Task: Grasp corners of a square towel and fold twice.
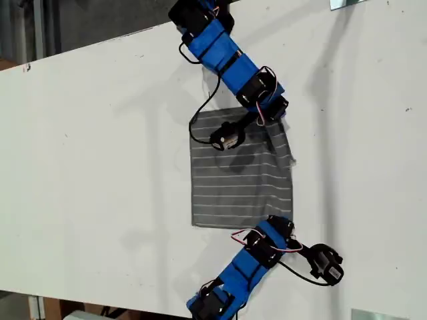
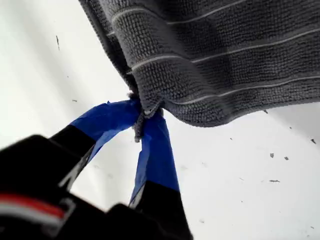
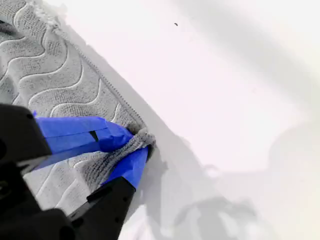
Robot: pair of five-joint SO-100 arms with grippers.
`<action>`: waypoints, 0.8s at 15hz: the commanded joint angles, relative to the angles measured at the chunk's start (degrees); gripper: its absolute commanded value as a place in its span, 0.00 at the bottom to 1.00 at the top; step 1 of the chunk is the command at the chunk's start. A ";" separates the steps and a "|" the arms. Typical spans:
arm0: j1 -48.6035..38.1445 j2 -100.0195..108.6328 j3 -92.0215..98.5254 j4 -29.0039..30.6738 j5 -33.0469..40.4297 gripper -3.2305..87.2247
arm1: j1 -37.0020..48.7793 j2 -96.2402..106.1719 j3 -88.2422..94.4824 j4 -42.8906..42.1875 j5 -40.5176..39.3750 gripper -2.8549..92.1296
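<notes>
The grey towel point(image 1: 240, 180) with pale stripes lies on the white table point(image 1: 100, 167). In the exterior view one blue arm point(image 1: 227, 53) reaches in from the top to the towel's upper right corner point(image 1: 283, 123), where the cloth is raised and creased. The other arm point(image 1: 250, 263) comes from the bottom to the lower right corner point(image 1: 288, 221). The wrist views settle which arm is which. My first gripper point(image 2: 145, 117) is shut on a corner of the towel point(image 2: 225, 60), which hangs lifted above the table. My second gripper point(image 3: 137, 145) is shut on another corner, with the towel point(image 3: 50, 70) lying low beside it.
Bare white tabletop surrounds the towel on all sides. In the exterior view the table's edge runs along the upper left point(image 1: 87, 43) and along the bottom. Small metal brackets sit at that view's top right point(image 1: 347, 3) and bottom right point(image 1: 373, 313).
</notes>
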 commanded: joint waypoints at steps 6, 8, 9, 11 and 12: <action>-6.68 13.27 -2.72 7.21 9.05 0.03 | 4.13 11.25 -3.25 7.03 -0.97 0.03; -8.79 15.91 -1.49 10.37 11.25 0.03 | 6.06 14.24 -1.93 9.05 -1.41 0.03; -10.20 17.23 -0.44 11.07 13.01 0.03 | 7.47 16.08 -0.62 9.40 -2.29 0.03; -14.06 19.16 0.88 11.87 17.31 0.03 | 10.90 20.30 3.08 9.40 -4.48 0.03; -16.26 20.21 1.58 12.13 19.60 0.03 | 13.01 22.32 4.48 9.49 -6.06 0.03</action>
